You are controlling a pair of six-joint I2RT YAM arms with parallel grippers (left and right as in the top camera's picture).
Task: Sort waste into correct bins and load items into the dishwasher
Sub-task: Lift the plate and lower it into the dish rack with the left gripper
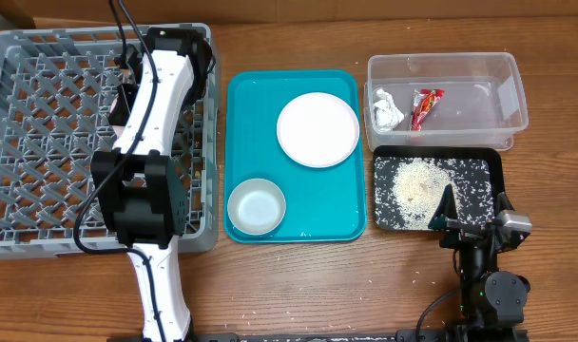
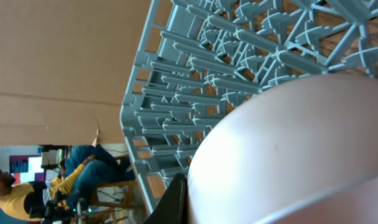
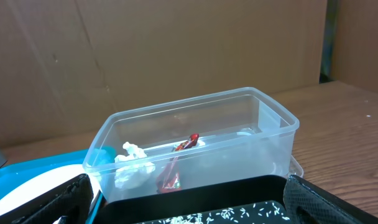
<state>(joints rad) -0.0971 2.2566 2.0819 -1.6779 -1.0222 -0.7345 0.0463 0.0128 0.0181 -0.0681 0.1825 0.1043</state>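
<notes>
My left gripper (image 1: pixel 165 47) reaches over the far side of the grey dish rack (image 1: pixel 42 142). In the left wrist view it (image 2: pixel 175 202) is shut on a white plate with a pinkish back (image 2: pixel 288 155), held above the rack's lattice (image 2: pixel 195 81). A second white plate (image 1: pixel 317 129) and a white bowl (image 1: pixel 257 206) sit on the teal tray (image 1: pixel 298 228). The clear tub (image 1: pixel 498 104) holds the white tissue (image 1: pixel 384 108) and the red wrapper (image 1: pixel 425 106). Rice grains (image 1: pixel 417 185) lie in the black tray (image 1: pixel 493 166). My right gripper (image 1: pixel 470 223) is open and empty at that tray's near edge. Cup and chopsticks are out of view.
The right wrist view shows the clear tub (image 3: pixel 263 130) with the tissue (image 3: pixel 132 165) and wrapper (image 3: pixel 173 171), and the black tray (image 3: pixel 195 196) just ahead of my open fingers (image 3: pixel 189 208). A few stray grains (image 1: pixel 422 277) lie on the wooden table.
</notes>
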